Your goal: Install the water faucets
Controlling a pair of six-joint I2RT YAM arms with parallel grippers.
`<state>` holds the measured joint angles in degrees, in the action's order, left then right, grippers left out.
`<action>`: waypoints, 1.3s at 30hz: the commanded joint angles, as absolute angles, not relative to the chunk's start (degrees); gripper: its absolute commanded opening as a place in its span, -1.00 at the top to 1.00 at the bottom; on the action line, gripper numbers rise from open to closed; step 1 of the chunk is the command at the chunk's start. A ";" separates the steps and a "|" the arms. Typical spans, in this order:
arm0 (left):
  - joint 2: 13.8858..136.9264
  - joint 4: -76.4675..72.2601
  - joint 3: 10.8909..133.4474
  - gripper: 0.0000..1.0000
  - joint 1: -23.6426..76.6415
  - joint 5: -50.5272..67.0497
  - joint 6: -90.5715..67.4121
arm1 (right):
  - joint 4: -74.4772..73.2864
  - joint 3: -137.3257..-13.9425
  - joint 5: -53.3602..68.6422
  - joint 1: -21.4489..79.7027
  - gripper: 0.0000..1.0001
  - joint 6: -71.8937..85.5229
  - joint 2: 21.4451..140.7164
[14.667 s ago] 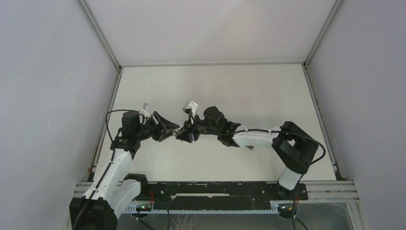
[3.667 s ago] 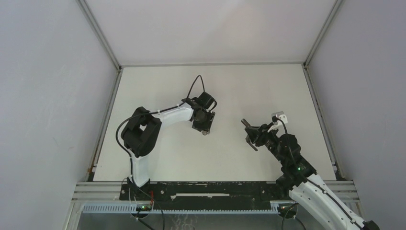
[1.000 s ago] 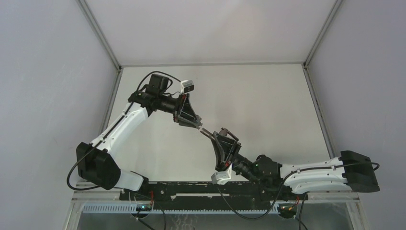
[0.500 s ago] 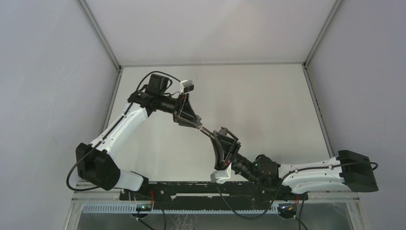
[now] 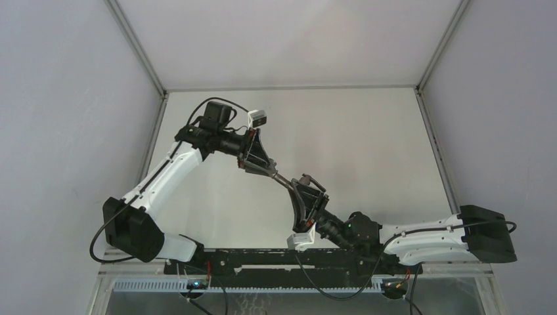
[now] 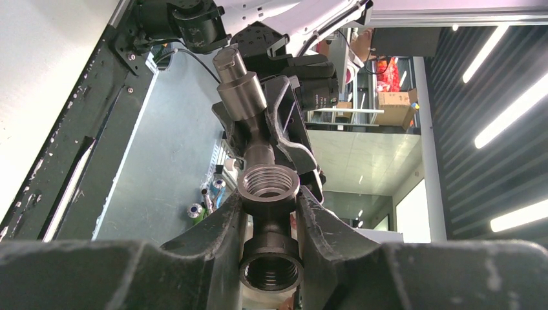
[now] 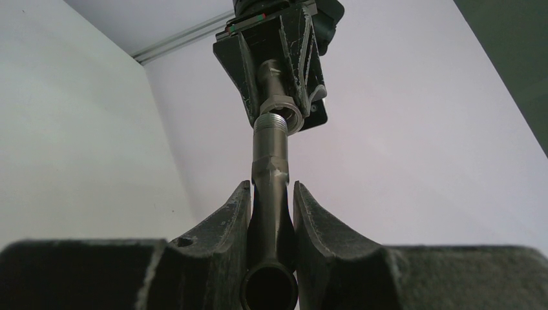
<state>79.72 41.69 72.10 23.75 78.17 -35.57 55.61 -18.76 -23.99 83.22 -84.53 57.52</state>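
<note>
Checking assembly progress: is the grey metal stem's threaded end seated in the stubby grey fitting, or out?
Not seated: the grey metal stem meets the stubby fitting at its mouth, threads exposed; depth cannot tell.

- No legible text, label, brand, number or sign in the top external, left wrist or right wrist view.
- Cardboard box point(image 6: 389, 106) in far background of left wrist view: any print too small and blurred to read.
</note>
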 commanded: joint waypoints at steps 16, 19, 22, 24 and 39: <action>78.80 46.93 73.21 1.00 25.49 77.17 -30.45 | 60.25 -20.92 -23.27 82.25 1.00 -84.73 56.72; 78.94 47.04 73.21 1.00 25.49 77.20 -30.30 | 60.08 -20.92 -23.24 82.02 1.00 -84.89 56.30; 79.12 47.07 73.22 1.00 25.51 77.13 -30.19 | 59.95 -20.92 -22.95 82.15 1.00 -84.98 56.14; 79.27 47.38 73.21 1.00 25.47 77.10 -29.95 | 59.86 -20.99 -22.77 82.19 1.00 -84.99 56.07; 80.63 51.29 74.39 1.00 25.58 75.38 -27.28 | 59.13 -21.70 -22.41 83.21 1.00 -85.34 55.90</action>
<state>80.05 48.53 72.10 23.73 76.14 -29.67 53.54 -18.76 -24.36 83.02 -84.55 57.19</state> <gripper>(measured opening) 0.344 0.335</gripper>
